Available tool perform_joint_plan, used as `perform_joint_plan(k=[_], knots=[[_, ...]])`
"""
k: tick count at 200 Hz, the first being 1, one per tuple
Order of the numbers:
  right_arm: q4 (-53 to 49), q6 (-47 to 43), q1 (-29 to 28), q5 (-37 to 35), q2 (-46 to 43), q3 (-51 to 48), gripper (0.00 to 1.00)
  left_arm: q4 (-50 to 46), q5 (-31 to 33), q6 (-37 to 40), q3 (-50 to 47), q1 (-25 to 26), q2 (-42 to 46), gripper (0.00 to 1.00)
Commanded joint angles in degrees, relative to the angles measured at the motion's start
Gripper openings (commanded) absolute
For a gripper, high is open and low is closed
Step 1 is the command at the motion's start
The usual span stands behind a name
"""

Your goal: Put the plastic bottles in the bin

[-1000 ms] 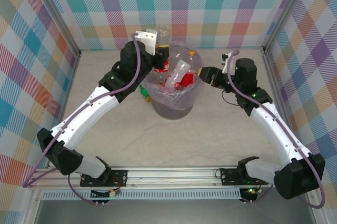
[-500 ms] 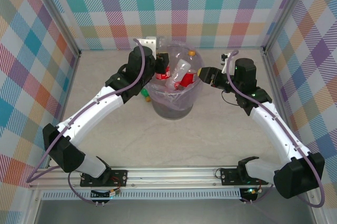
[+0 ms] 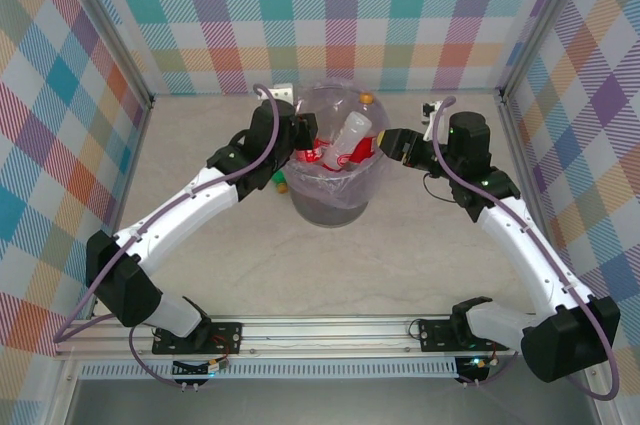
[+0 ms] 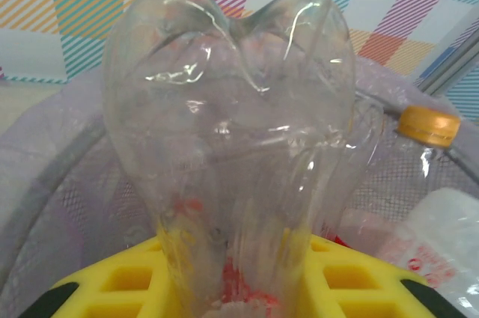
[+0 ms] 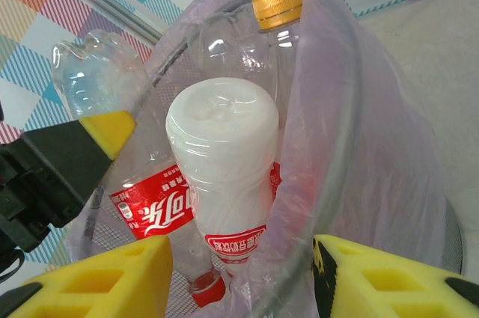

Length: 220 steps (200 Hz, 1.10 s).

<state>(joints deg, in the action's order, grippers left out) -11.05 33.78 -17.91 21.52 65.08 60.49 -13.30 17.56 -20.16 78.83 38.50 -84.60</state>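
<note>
Your left gripper point(image 4: 232, 282) pinches the light, crushable clear bottle point(image 4: 228, 131), base beyond the jaws; right gripper point(image 5: 243, 277) spread astride bin point(image 5: 385, 183) rim.

The round grey bin point(image 3: 335, 207), lined with a translucent lilac bag point(image 5: 374, 153), stands upright and is nearly full. Inside, a milky white bottle point(image 5: 223, 176) stands base up, close beside a red-labelled bottle point(image 5: 153, 209) whose red cap points down. An orange-capped clear bottle point(image 5: 278, 41) rises at the far rim. A dented clear bottle point(image 4: 228, 146) is base up over the left rim. A green bottle point(image 3: 277, 181) lies outside, just beside the bin's left wall.
</note>
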Motion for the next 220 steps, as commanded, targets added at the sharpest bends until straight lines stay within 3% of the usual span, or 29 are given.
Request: perform_joint_plan(k=[1,137,166,199,220], knots=[[0.4,-0.7,0.3,0.1,-0.6,0.6,0.53,-2.0,-0.4,-1.7,-2.0,0.0,0.1,0.05],[1.8,0.6,0.3,1.5,1.1,0.6,0.53,-2.1,-5.6,-4.8,-4.8,0.0,-3.3,0.06],[1.4,0.4,0.2,1.0,0.2,0.6,0.57,-2.1,-6.0,-4.5,-4.0,0.0,-3.5,0.19],[0.5,-0.1,0.2,-0.7,-1.8,0.3,0.62,-4.7,-5.4,-2.0,-1.2,0.0,-2.8,0.53],[-1.6,-1.7,0.2,-3.3,-3.7,0.4,0.64,-5.0,-4.9,-0.2,0.7,0.0,-2.7,0.59]])
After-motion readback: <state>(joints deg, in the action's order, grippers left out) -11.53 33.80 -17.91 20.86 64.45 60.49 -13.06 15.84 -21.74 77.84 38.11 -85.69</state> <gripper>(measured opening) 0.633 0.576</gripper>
